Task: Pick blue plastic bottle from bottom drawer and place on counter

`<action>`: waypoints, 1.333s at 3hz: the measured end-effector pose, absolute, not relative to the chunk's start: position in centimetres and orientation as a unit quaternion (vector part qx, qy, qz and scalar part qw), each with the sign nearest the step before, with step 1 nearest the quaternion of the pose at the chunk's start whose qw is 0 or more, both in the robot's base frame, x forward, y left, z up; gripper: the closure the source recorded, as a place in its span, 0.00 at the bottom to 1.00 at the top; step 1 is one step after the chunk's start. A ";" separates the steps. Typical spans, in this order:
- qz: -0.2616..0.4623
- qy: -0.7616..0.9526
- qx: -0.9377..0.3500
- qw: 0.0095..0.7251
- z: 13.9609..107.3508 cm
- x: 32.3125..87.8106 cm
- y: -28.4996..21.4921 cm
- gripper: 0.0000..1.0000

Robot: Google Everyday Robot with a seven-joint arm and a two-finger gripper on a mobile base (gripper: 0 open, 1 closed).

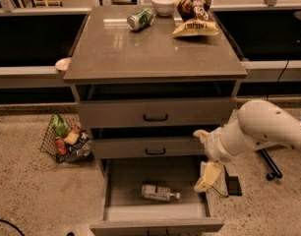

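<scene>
The blue plastic bottle (pixel 160 192) lies on its side on the floor of the open bottom drawer (pixel 126 181), cap pointing right. My gripper (pixel 207 176) hangs at the end of the white arm, pointing down over the drawer's right side. It is to the right of the bottle, a little above it, and not touching it. The counter (pixel 150 50) is the cabinet's glossy top above the two upper drawers.
On the counter's far edge lie a green can (pixel 140 19), a white bowl (pixel 164 4) and a brown-yellow chip bag (pixel 195 14). A wire basket of items (pixel 67 139) stands on the floor left of the cabinet. A chair base (pixel 269 165) is on the right.
</scene>
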State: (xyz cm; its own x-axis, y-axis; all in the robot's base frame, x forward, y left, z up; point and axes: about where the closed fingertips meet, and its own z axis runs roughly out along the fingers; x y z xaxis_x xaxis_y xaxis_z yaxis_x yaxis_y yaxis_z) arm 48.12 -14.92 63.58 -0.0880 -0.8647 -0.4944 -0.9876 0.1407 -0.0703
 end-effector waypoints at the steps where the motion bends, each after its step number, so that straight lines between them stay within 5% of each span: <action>1: 0.220 0.698 -0.638 0.240 57.7 48.2 -12.4 0.00; 4: 0.201 0.696 -0.656 0.212 46.7 52.3 -11.4 0.00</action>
